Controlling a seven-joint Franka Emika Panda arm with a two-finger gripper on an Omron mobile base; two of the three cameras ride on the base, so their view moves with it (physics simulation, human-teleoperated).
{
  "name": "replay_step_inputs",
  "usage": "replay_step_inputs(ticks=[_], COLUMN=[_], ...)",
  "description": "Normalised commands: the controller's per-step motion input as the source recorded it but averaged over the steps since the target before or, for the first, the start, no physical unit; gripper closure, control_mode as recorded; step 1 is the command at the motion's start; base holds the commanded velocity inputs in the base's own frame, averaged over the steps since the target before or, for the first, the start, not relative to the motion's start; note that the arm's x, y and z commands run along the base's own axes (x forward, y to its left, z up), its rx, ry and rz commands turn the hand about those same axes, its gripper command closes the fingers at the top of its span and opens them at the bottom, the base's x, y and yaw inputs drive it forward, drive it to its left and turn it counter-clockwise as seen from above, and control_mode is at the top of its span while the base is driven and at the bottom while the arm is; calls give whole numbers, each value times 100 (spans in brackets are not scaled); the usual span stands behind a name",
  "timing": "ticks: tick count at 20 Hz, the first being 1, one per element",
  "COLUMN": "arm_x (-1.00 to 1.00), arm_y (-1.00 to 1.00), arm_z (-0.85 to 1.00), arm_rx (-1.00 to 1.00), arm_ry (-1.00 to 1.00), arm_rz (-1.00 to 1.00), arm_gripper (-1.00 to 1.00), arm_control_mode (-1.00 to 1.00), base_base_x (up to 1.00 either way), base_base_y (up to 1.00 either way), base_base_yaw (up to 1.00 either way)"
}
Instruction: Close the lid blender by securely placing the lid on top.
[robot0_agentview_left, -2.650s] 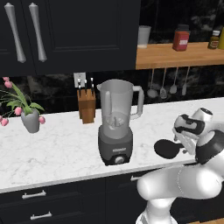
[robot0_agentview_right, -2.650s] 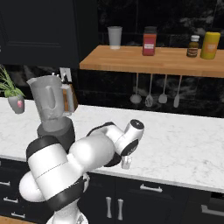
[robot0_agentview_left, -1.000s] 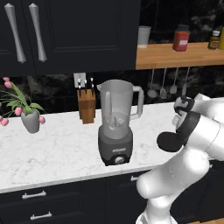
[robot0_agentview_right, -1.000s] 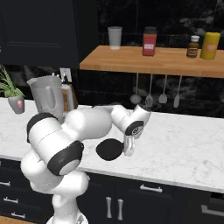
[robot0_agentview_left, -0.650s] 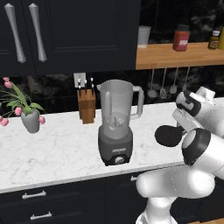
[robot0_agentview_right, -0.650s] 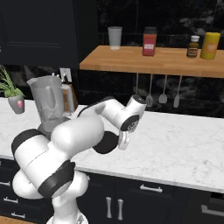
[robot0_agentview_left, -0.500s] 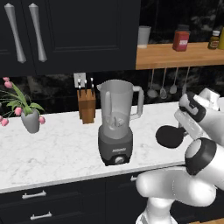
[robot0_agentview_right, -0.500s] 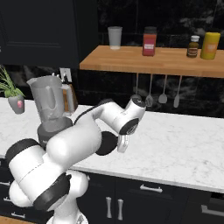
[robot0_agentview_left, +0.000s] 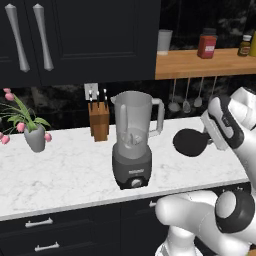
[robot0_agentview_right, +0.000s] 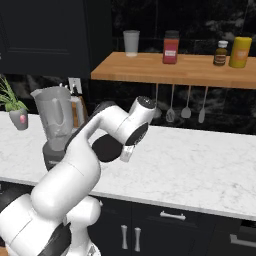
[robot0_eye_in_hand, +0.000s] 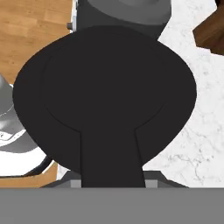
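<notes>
While my gripper pinches the lid by its tab, right of the blender and below its mouth, I should lift, carry left, then level it.

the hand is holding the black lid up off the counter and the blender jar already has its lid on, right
Not quite. In the left base view the translucent grey blender jar is open on top. The flat round black lid is in the hand, off the white marble counter, right of the jar.

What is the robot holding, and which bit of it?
The black lid, gripped by its small side tab in the gripper, held beside the blender.
</notes>
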Motion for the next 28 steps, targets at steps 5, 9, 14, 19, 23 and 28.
replay_step_inputs(ticks=[5, 9, 14, 19, 23, 28], arm_x=[-12, -12, -13, -11, -1, 0], arm_y=[17, 20, 25, 38, 67, 98], arm_z=[98, 95, 92, 75, 47, 17], arm_rx=[5, 6, 6, 5, 3, 0], arm_ry=[-6, -9, -7, -3, 0, 0], arm_rz=[-2, 0, 0, 0, 0, -4], arm_gripper=[100, 100, 100, 100, 100, 100], arm_control_mode=[-100, -100, -100, -100, -100, -100], base_base_x=[0, 0, 0, 0, 0, 0], base_base_y=[0, 0, 0, 0, 0, 0], base_base_yaw=[0, 0, 0, 0, 0, 0])
